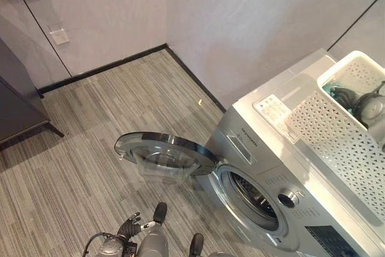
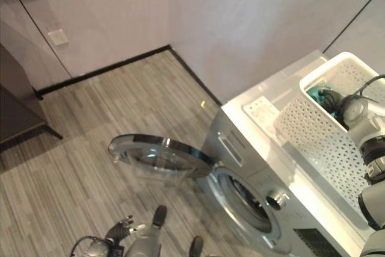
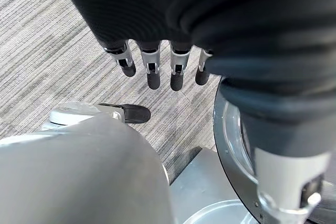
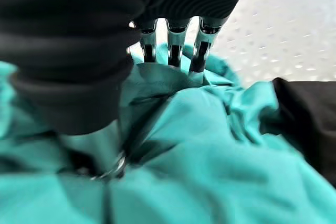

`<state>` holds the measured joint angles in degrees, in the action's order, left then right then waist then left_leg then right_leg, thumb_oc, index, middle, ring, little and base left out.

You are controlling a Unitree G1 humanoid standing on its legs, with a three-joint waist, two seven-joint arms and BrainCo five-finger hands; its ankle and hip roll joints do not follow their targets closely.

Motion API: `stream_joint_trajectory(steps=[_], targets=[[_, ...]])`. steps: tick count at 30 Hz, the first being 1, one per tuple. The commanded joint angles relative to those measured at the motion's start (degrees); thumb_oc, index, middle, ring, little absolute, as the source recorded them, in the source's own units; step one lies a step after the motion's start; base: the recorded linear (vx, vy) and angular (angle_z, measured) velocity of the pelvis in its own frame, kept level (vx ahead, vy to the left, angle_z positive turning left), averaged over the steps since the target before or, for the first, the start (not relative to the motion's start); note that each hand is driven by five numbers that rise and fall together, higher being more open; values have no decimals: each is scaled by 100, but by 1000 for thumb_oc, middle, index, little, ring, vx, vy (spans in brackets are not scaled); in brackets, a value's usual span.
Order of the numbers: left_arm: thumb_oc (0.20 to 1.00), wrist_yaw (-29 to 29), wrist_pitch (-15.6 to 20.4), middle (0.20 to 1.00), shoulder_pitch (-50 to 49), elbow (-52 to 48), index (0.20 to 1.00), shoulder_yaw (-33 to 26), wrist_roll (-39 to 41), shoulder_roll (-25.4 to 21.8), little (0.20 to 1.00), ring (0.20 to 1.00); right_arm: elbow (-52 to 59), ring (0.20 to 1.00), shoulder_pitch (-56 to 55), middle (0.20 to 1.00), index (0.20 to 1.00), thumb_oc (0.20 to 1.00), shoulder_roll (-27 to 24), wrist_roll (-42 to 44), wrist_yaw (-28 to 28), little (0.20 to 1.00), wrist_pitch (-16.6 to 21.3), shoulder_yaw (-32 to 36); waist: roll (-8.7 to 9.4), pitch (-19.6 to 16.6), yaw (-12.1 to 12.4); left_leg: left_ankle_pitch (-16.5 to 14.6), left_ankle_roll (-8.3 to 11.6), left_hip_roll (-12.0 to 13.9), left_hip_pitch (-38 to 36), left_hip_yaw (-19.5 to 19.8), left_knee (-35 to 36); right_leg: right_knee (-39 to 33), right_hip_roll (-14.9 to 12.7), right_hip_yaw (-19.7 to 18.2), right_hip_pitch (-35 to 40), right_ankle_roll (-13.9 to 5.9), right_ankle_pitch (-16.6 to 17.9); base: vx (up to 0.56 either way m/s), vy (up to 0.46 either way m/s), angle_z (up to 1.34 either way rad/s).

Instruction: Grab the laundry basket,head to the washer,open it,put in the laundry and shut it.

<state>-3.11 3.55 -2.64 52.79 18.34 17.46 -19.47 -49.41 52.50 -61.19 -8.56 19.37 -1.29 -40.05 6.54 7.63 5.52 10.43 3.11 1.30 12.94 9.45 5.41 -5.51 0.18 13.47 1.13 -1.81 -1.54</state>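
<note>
Half done by my reckoning: laundry basket (image 2: 325,130) sits atop the washer (image 1: 283,209), door (image 1: 165,151) swung open, my right hand (image 4: 173,51) fingers digging into teal laundry (image 4: 210,145), grip unclear, left hand (image 3: 157,69) hanging slack-fingered.

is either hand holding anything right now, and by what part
Right hand reaches into the basket, fingers on the teal cloth; whether they grip it cannot be told. Left hand hangs open, holding nothing.

One washer (image 1: 283,173) with one open door (image 1: 165,154), one white laundry basket (image 1: 343,130) on top, one teal garment (image 4: 210,171), one black (image 4: 310,119).
</note>
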Motion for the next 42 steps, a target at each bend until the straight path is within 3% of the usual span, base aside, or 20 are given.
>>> stream_joint_trajectory(steps=[1,13,21,26,29,31,33,42], targets=[[1000,-94,151,1000,313,38,1000,250,-79,180,1000,1000,-22,200,-582,200,200,200,501,196,396,200,62,-747,-121,306,256,-1017,68,441,-761,37,-41,233,-567,4,-258,-386,-62,0,0,0],[1000,-8,149,1000,280,105,1000,147,-22,213,1000,1000,-262,200,-632,200,200,200,444,276,50,200,45,-250,-113,212,213,-1062,65,432,-873,40,-41,250,-588,48,-162,-392,-80,0,0,0],[1000,121,160,1000,171,146,1000,-39,65,235,1000,1000,-544,200,-381,200,200,200,372,869,-853,200,1,835,-117,58,121,-1131,45,419,-1004,-35,-41,270,-597,-26,-74,-394,-82,0,0,0],[1000,190,165,1000,165,247,1000,-178,75,275,1000,1000,176,200,-194,200,200,200,115,1601,-1533,200,117,1638,-138,-79,-25,-1206,36,415,-1133,-98,-41,299,-614,-90,11,-396,-104,-6,10,-1],[1000,190,165,1000,165,248,1000,-175,75,272,1000,1000,184,200,-208,200,200,200,114,1599,-1534,200,114,1650,-136,-75,-18,-1207,36,416,-1139,-101,-41,298,-614,-92,16,-396,-104,-4,8,-3],[1000,225,178,1000,142,244,1000,-249,148,308,1000,1000,762,200,-280,200,200,200,30,2166,-1931,200,239,2255,-175,-174,-113,-1247,20,401,-1236,-164,-41,320,-626,-175,58,-392,-111,-23,41,-5],[1000,256,179,1000,139,257,1000,-263,154,305,1000,1000,1058,200,-278,200,200,200,-6,2416,-2123,200,306,2443,-189,-234,-170,-1273,19,395,-1298,-201,-41,301,-636,-217,90,-394,-103,-22,19,-10],[1000,392,167,1000,125,290,1000,-375,86,415,1000,1000,2378,200,-568,200,200,200,154,2029,-2782,200,402,3133,-287,-367,-291,-1336,-24,382,-1446,-353,-41,296,-651,-409,126,-404,-64,-17,14,-8]])
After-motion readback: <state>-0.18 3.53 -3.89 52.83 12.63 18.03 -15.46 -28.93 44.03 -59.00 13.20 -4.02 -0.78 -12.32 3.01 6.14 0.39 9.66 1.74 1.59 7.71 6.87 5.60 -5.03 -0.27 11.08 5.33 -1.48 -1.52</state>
